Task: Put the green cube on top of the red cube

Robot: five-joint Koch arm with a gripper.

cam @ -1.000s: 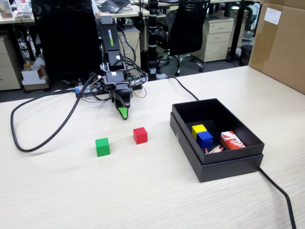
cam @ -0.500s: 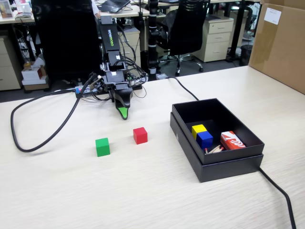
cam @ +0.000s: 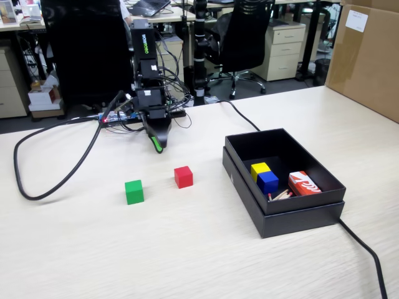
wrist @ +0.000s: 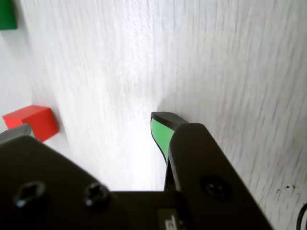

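Pale wood-grain table (cam: 187, 249) carries everything. Brown cardboard box (cam: 366, 56) stands at the far right edge in the fixed view. Open black box (cam: 283, 205) sits right of centre, holding a yellow cube (cam: 259, 168), a blue cube (cam: 268, 181) touching it in front, and a red-and-white packet (cam: 304, 183) beside them. Thick black cable (cam: 56, 168) loops across the left of the table; another runs behind the black box. Koch arm (cam: 148, 81) stands at the back, gripper (cam: 157, 144) pointing down above the table, empty; wrist view shows its jaws spread. Red cube (cam: 183, 176) sits in front of it, green cube (cam: 134, 191) near to the left, apart, both on open table.
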